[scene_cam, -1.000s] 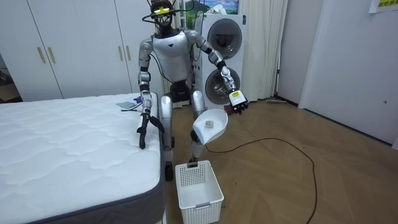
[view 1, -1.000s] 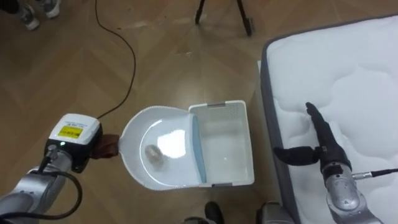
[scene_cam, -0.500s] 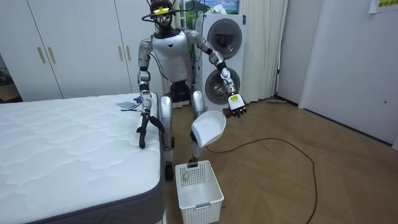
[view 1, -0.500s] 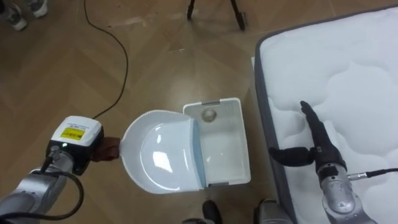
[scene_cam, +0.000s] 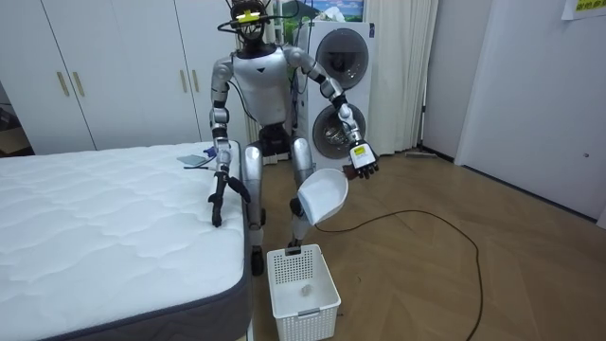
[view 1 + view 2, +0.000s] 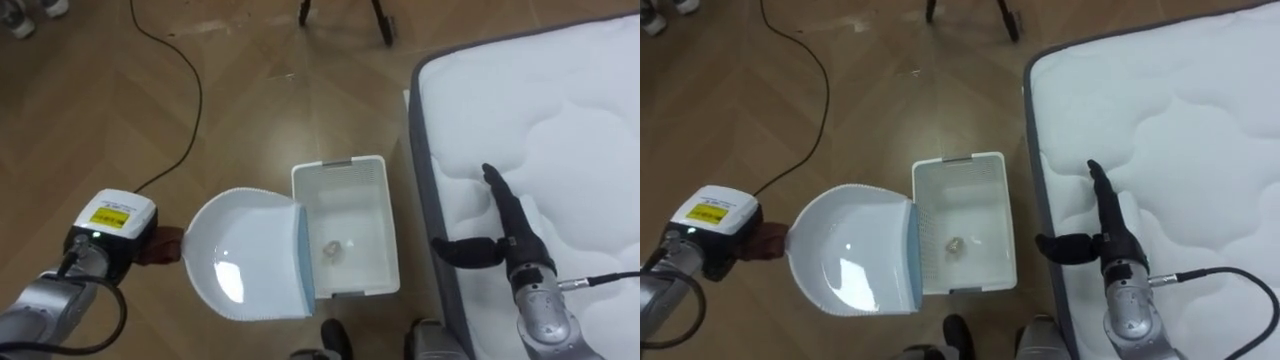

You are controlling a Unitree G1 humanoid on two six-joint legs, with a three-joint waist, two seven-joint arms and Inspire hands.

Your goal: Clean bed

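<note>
Currently the left hand [image 5: 363, 163] is gripping the handle of a white dustpan [image 6: 245, 255], fingers closed round it, and is holding the pan tipped with its lip over the rim of a white perforated basket [image 6: 340, 170] on the floor. A small crumpled scrap [image 6: 333, 248] is lying on the basket's bottom, and the pan is looking empty. Judgement: the emptying step is nearing completion. To finish it well, the lip should be staying inside the rim until nothing is clinging to the pan, then lifting clear without knocking the light basket. The right hand [image 6: 505, 225] is resting on the quilted mattress [image 6: 560, 110] near its edge, fingers straight, thumb spread sideways, holding nothing. A small item [image 5: 196, 159] is lying near the mattress's far corner, too small to identify. The robot is standing on wood flooring [image 6: 250, 100] just beside the bed, with a washing machine [image 5: 341, 66] and white wardrobes [image 5: 104, 66] behind it.
</note>
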